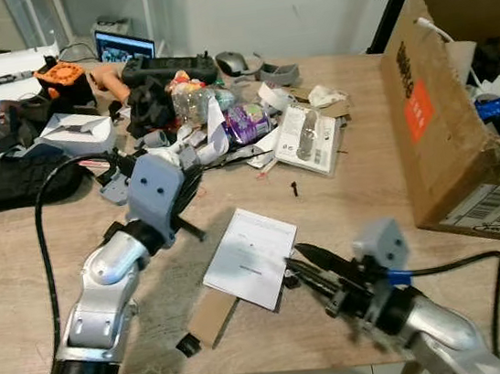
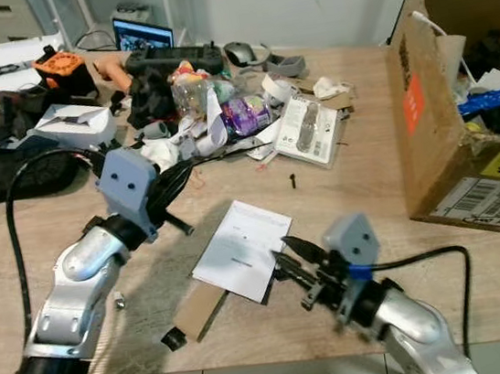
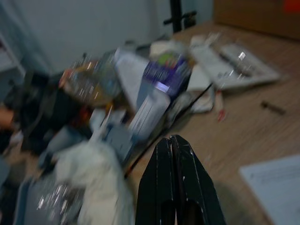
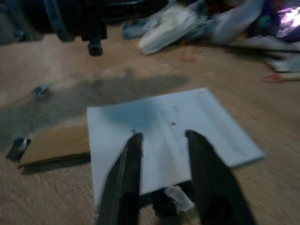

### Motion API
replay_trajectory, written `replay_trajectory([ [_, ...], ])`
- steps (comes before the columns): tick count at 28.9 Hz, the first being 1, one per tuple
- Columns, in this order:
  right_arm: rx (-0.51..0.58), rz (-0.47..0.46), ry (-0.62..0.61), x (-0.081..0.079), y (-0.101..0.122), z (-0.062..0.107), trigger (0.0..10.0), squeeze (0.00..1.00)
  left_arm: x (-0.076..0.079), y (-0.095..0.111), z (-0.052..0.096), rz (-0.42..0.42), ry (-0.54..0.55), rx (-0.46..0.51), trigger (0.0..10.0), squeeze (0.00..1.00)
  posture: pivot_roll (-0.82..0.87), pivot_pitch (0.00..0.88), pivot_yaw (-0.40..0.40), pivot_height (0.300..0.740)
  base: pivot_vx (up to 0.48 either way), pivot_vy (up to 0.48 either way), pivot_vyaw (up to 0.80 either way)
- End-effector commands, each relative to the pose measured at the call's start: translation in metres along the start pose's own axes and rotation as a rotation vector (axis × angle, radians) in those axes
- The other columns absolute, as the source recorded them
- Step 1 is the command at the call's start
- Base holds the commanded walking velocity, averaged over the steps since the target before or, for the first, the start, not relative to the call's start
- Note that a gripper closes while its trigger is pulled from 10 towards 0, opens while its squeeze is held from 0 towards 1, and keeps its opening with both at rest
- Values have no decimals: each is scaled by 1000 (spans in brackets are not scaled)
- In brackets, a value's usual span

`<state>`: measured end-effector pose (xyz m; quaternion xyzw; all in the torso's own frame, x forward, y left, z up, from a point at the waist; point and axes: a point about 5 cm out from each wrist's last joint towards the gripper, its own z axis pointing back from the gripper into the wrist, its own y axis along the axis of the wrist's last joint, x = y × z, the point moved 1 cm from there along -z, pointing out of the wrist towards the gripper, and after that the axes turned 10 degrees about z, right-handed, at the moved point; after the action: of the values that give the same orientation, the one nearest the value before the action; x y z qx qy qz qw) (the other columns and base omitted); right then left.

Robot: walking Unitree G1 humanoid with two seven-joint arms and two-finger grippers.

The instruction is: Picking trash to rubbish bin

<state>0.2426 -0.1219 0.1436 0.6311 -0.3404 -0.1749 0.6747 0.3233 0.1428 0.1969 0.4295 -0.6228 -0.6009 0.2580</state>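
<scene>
Right tool [image 1: 298,256] spread, fingertips at near edge of white paper sheet [image 1: 251,258] lying flat on bench [image 1: 353,201]. Left tool [image 3: 171,143] pressed together, raised toward clutter pile [image 1: 223,121]. Judgement: slide one finger under the sheet's edge, pinch, then carry to cardboard box [image 1: 425,118].

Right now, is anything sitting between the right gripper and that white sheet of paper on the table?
Yes. The right gripper is open, its fingers poised over the near edge of the white paper; a small dark object lies just below that edge.
</scene>
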Motion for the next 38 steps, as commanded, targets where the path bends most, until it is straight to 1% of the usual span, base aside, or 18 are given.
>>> replay_trajectory([
  [1, -57, -5, 39, -3, -11, 0, 10000, 1000, 0, -8, 4, -7, -2, -42, 10000, 0, 36, 227, -45, 740, 0, 0, 0],
  [3, -76, 14, 70, -3, -15, -3, 10000, 1000, 0, -9, 5, -1, 9, -45, 10000, 0, 37, 229, -45, 740, 0, 0, 0],
  [6, -86, 48, 134, 1, -18, -14, 10000, 1000, -2, -7, 7, 7, 55, -25, 10000, 0, 42, 226, -46, 740, 0, 0, 0],
  [9, -71, 93, 163, 8, -15, -26, 10000, 1000, -9, -1, 7, 3, 149, 23, 10000, 0, 40, 237, -50, 740, 0, 0, 0],
  [10, -71, 93, 163, 8, -15, -26, 10000, 1000, -9, -1, 7, 3, 149, 23, 10000, 0, 40, 237, -50, 740, 0, 0, 0],
  [13, -43, 106, 187, 13, -8, -35, 10000, 1000, -15, 3, 8, 36, 203, 47, 10000, 0, 44, 226, -53, 740, 0, 0, 0],
  [17, -30, 118, 226, 16, -3, -42, 10000, 1000, -14, 3, 8, 31, 196, 40, 10000, 0, 46, 238, -59, 740, 0, 0, 0],
  [22, -48, 138, 303, 12, -2, -48, 10000, 1000, -11, 1, 8, 35, 185, 35, 10000, 0, 41, 236, -58, 740, 0, 0, 0],
  [23, -60, 145, 329, 10, -4, -49, 10000, 937, -10, 1, 8, 35, 185, 35, 10000, 0, 38, 241, -62, 740, 0, 0, 0],
  [24, -68, 149, 346, 9, -5, -49, 10000, 937, -10, 1, 8, 34, 187, 35, 10000, 0, 38, 241, -62, 740, 0, 0, 0],
  [25, -77, 140, 374, 6, -7, -49, 10000, 0, -9, 1, 8, 37, 190, 35, 10000, 0, 39, 225, -63, 740, 0, 0, 0],
  [27, -89, 138, 398, 4, -9, -49, 10000, 0, -8, 1, 8, 38, 191, 35, 10000, 0, 40, 230, -66, 740, 0, 0, 0],
  [29, -135, 168, 437, 2, -15, -49, 10000, 0, -8, 1, 7, 37, 189, 32, 10000, 0, 39, 246, -70, 740, 0, 0, 0],
  [30, -135, 168, 437, 2, -15, -49, 10000, 0, -8, 1, 7, 37, 189, 32, 10000, 0, 39, 246, -70, 740, 0, 0, 0],
  [32, -177, 203, 440, 4, -20, -48, 10000, 0, -8, 1, 8, 40, 191, 32, 10000, 0, 39, 225, -67, 740, 0, 0, 0],
  [35, -299, 287, 372, 20, -31, -47, 10000, 0, -6, 0, 7, 41, 187, 29, 10000, 0, 34, 234, -71, 740, 0, 0, 0],
  [36, -299, 287, 372, 20, -31, -47, 10000, 0, -6, 0, 7, 41, 187, 29, 10000, 0, 34, 234, -71, 740, 0, 0, 0],
  [38, -343, 315, 322, 29, -35, -45, 10000, 0, -5, 0, 8, 45, 186, 30, 10000, 0, 34, 218, -69, 740, 0, 0, 0],
])
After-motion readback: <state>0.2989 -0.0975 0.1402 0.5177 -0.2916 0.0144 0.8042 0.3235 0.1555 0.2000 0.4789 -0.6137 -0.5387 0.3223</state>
